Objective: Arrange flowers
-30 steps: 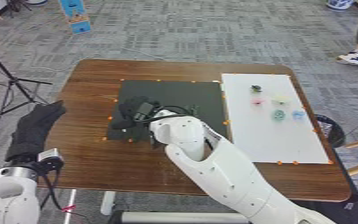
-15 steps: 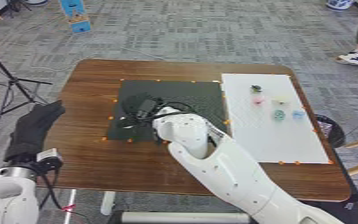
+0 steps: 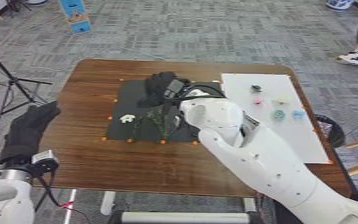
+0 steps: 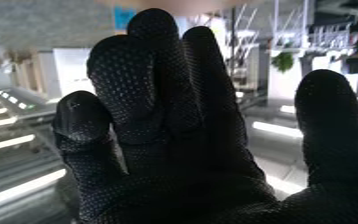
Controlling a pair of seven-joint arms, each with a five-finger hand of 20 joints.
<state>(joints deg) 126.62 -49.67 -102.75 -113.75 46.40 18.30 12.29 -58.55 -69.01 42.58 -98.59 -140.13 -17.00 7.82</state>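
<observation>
Black-gloved R hand (image 3: pixel 160 82), fingers partly curled, thumb wide, over blk mat (image 3: pixel 129 100) on brown desk (image 3: pixel 158 165), white flower (image 3: pixel 127 118) nr mat's L edge

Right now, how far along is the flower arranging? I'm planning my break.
Apparently done: a white flower and thin green stems lie on the black mat. In hand: nothing I can see; the right hand is over that mat, fingers partly curled. Probably left: the small coloured flowers on the white sheet.

The head view is evenly bright; light strips (image 4: pixel 22 189) glare in the wrist view
</observation>
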